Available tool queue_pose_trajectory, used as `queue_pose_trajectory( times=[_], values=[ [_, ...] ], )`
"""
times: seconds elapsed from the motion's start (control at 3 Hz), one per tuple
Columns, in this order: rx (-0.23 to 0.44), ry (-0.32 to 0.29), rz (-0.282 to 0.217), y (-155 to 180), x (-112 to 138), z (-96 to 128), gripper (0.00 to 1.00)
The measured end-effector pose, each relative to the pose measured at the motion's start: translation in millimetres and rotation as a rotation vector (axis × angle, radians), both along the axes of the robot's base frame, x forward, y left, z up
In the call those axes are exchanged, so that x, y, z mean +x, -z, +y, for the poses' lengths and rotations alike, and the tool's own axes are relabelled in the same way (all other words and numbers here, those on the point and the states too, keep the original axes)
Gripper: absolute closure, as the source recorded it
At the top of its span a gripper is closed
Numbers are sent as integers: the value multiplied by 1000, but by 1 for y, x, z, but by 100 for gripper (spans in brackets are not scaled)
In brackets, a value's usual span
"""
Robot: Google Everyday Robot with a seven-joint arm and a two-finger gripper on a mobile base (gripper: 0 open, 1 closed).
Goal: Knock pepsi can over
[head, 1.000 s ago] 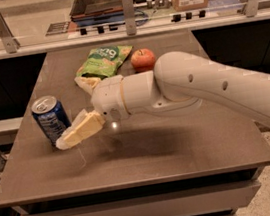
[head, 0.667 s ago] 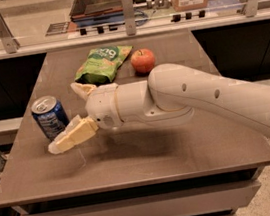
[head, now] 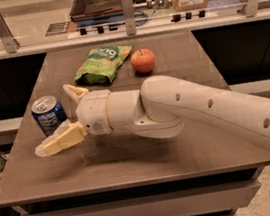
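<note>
The pepsi can (head: 48, 114) is a dark-blue can with a silver top. It stands upright near the left edge of the brown table (head: 148, 163). My gripper (head: 54, 119) is open at the end of the white arm, which reaches in from the right. One cream finger (head: 60, 140) lies low in front of the can. The other finger (head: 75, 92) points up behind and to the right of the can. The can sits in the gap between the fingers, close to the front one.
A green snack bag (head: 103, 63) and a red apple (head: 143, 60) lie at the back of the table. A counter with a glass rail (head: 128, 27) runs behind the table. The can stands close to the table's left edge.
The arm and gripper have moved left, toward the can. The front finger now reaches past the can's front. The can still stands upright in the same place.
</note>
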State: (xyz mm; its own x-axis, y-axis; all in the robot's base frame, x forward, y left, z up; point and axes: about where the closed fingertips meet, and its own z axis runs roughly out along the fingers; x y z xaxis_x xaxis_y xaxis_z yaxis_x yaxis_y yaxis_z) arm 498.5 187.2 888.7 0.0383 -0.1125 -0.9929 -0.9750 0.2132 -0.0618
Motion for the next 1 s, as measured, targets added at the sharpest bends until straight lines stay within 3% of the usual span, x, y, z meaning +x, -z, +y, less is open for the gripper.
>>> queue_pose_trajectory(
  times=[0.33, 1.0],
  values=[
    [21, 0, -17, 0, 1, 9, 16],
    [21, -8, -20, -1, -1, 12, 64]
  ],
)
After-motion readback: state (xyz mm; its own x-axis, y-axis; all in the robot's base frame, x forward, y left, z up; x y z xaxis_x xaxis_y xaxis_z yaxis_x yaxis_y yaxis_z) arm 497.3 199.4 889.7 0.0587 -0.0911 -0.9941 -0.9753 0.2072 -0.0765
